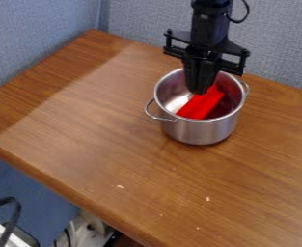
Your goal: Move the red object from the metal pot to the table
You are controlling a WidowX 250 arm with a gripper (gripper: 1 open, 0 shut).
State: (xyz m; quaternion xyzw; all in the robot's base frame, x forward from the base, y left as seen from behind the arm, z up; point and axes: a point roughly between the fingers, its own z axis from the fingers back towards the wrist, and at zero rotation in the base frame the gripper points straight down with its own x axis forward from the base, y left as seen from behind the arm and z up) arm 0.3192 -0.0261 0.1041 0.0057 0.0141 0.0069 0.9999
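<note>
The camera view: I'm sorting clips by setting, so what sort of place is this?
Probably an office or lab cubicle: a wooden table against grey-blue fabric partition walls, with cables on the floor below.

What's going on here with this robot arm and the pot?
A single robot arm hangs over a small shiny steel pot on a brown wooden table. Its black tool points straight down into the pot, fingers drawn near each other, just above a bright red blocky piece. The red piece lies inside the pot; whether it is gripped cannot be told.
</note>
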